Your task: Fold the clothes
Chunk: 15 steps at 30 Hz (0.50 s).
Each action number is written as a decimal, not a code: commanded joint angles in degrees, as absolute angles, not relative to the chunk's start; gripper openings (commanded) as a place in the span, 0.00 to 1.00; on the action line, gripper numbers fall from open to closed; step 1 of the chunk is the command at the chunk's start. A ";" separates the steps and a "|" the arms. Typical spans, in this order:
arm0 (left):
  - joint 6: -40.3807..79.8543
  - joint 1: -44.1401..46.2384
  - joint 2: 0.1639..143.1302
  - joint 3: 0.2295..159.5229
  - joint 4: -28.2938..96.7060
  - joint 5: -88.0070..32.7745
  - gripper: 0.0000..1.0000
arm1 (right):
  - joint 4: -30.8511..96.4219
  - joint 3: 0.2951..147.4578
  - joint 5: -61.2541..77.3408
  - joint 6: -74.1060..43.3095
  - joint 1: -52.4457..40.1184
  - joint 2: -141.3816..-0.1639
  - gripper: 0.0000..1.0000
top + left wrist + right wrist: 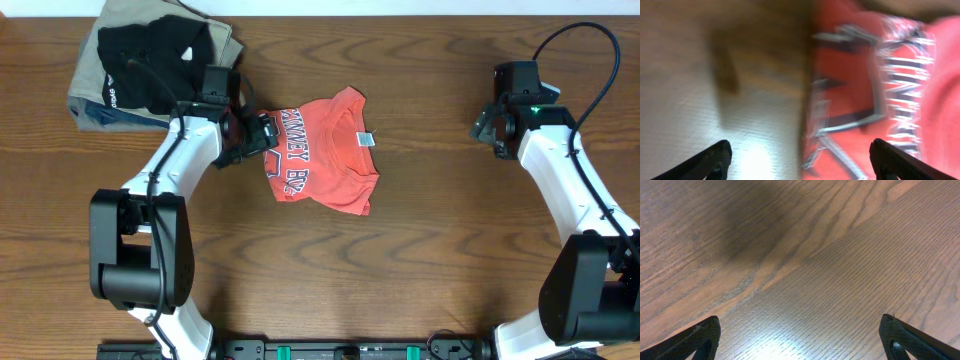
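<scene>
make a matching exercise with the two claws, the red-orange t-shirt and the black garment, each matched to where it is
Things:
1. red-orange T-shirt
2. black garment
3. left claw
4. right claw

Places:
A. over the bare wooden table, away from all the clothes
B. on top of the khaki garment, at the far corner on the robot's left
C. mid-table, white lettering showing
D. at the lettered edge of the T-shirt

Pairs: 1-C, 2-B, 3-D, 4-A
</scene>
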<state>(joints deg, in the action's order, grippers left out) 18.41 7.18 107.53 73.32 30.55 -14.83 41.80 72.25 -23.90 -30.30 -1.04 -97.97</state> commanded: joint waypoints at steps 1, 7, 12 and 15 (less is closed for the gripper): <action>7.90 7.46 108.47 73.30 28.93 -22.57 0.89 | 41.82 72.20 -25.02 -29.52 -0.97 -98.08 0.99; 7.03 7.46 112.64 73.30 28.18 -28.08 0.89 | 41.82 72.20 -25.02 -29.52 -0.99 -98.08 0.99; 7.07 7.57 117.30 73.30 28.18 -29.12 0.89 | 41.82 72.20 -25.02 -29.52 -0.97 -98.08 0.99; 7.11 7.57 118.56 73.30 28.18 -29.47 0.86 | 41.82 72.20 -25.02 -29.52 -0.99 -98.08 0.99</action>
